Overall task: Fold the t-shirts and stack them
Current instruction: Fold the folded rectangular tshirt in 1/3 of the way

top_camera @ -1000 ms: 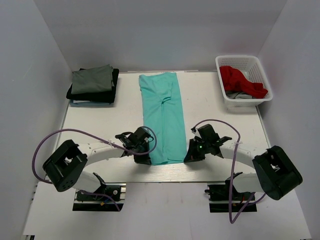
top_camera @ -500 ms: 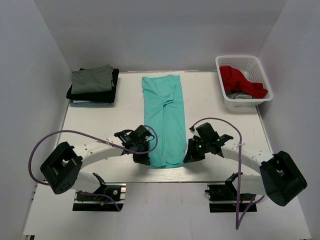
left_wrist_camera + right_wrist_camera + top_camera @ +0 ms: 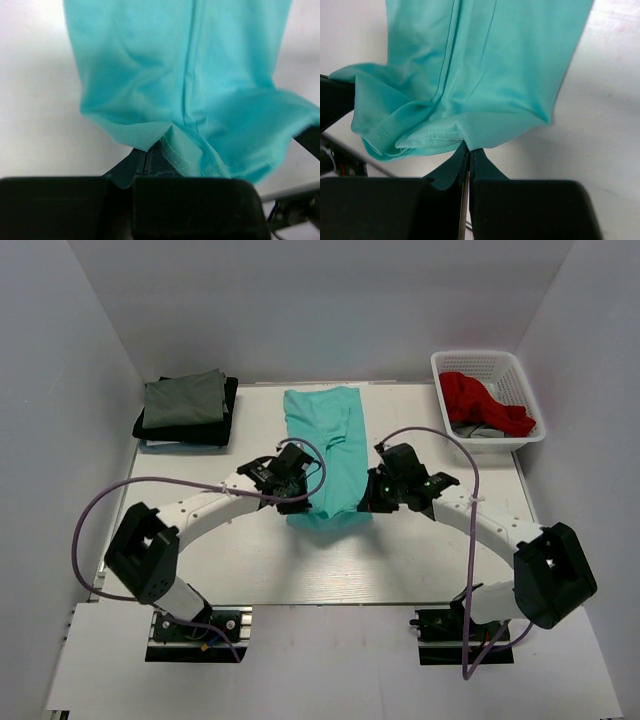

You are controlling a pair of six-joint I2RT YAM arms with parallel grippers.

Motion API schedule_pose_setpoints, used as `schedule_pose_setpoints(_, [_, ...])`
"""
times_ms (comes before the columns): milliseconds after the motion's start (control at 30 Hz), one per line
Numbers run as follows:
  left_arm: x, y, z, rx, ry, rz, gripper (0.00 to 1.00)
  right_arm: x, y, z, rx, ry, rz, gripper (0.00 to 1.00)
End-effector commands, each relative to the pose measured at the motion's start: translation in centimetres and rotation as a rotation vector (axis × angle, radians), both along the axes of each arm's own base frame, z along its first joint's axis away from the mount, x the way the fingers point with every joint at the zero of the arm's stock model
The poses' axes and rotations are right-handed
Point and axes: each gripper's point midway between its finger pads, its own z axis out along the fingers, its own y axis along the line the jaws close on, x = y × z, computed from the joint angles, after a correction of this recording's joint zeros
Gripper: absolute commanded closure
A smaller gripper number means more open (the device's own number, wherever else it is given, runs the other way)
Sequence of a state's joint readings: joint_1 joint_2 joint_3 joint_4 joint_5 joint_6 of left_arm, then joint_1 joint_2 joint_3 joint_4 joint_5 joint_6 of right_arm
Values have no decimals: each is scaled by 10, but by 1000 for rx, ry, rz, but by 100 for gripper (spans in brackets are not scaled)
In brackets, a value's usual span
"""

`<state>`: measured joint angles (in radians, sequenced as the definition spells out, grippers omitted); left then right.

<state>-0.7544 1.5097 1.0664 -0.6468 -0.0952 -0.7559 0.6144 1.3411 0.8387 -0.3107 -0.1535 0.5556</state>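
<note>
Top external | left jaws, right jaws clamped on teal t-shirt [image 3: 325,435] hem corners | open table [image 3: 330,575] nearside

Grey cloth [image 3: 480,430], perhaps another shirt, mostly hidden beneath red t-shirt [image 3: 478,398] in basket [image 3: 495,447].

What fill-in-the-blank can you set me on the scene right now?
The left tool and right tool are each shut on the middle t-shirt, whose colour is ____.
The red t-shirt lies in the white ____.
The folded stack sits at the table's far ____ corner.
Missing: teal; basket; left.
</note>
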Motion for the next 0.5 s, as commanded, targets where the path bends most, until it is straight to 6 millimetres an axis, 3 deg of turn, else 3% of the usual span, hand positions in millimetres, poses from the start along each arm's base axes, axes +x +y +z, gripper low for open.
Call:
schedule_pose_setpoints(0, [41,8,11,25,-78,73,100,44,-3,22,-31,-109,-112,100])
schedule_pose_setpoints(33, [52,11,11,27,-85,89,100,59,3,39,-4,-155,-130,100])
schedule_pose_setpoints(100, [73,7,25,0,-132,116,100,76,1,42,-22,-191,-176,100])
schedule_pose_setpoints(200, [101,5,38,4,-187,136,100,107,6,63,-14,-270,-204,100])
schedule_pose_setpoints(233, [114,1,49,-15,-221,138,100,115,6,53,-39,-254,-210,100])
schedule_pose_setpoints(300, [125,-5,44,-22,-218,124,100,132,7,68,-37,-286,-215,100])
schedule_pose_setpoints(333, [133,-11,52,-35,-234,125,100,136,10,57,-53,-266,-213,100])
schedule_pose_setpoints(367, [139,-8,50,-23,-231,127,100,145,13,68,-39,-289,-218,100])
schedule_pose_setpoints(433, [153,-9,47,-7,-225,143,100,154,9,58,-59,-278,-225,100])
schedule_pose_setpoints(467, [161,-3,47,7,-235,156,100,162,10,67,-50,-299,-227,100])
